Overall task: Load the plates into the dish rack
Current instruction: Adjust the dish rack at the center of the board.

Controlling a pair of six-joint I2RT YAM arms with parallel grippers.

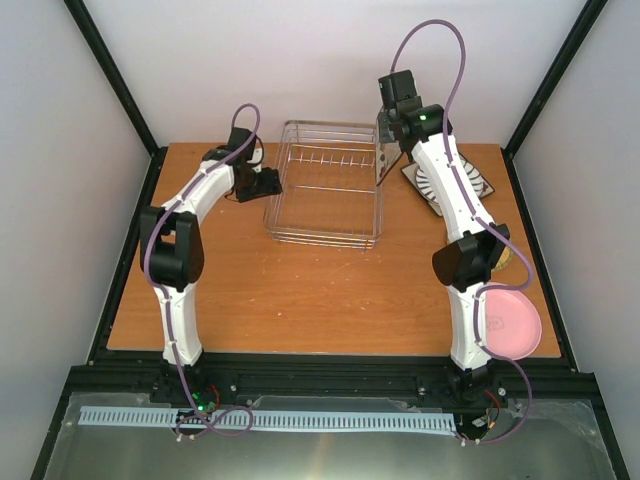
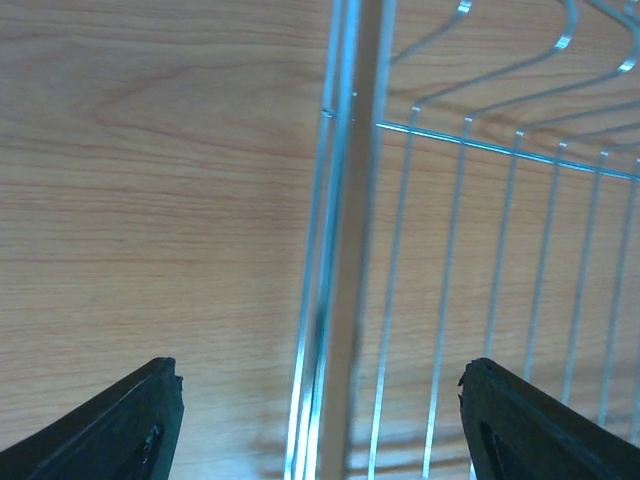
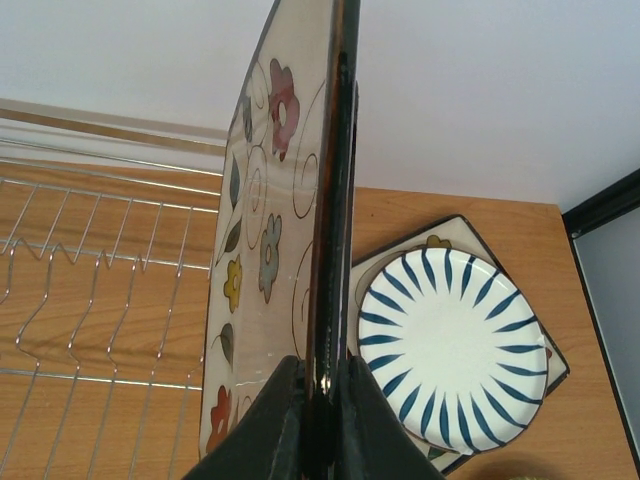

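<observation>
Floral plate (image 3: pixel 270 250) hanging upright above dish rack (image 1: pixel 322 238) right wall, right gripper (image 3: pixel 320 420) clamping its edge. Advising: be lowering it straight between prongs (image 1: pixel 335 160). Left gripper (image 2: pixel 320 420), jaws apart, straddling rack left rim.

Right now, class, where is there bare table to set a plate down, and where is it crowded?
Free: the wood between the near side of the dish rack and the arm bases. Crowded: the right side, with striped plate, pink plate and right arm.

Shiny silver wire-metal dish rack (image 1: pixel 322 238), glossy glazed square floral plate (image 3: pixel 262 270) with dark rim, smooth matt wood-grain surface (image 1: pixel 300 292)
</observation>
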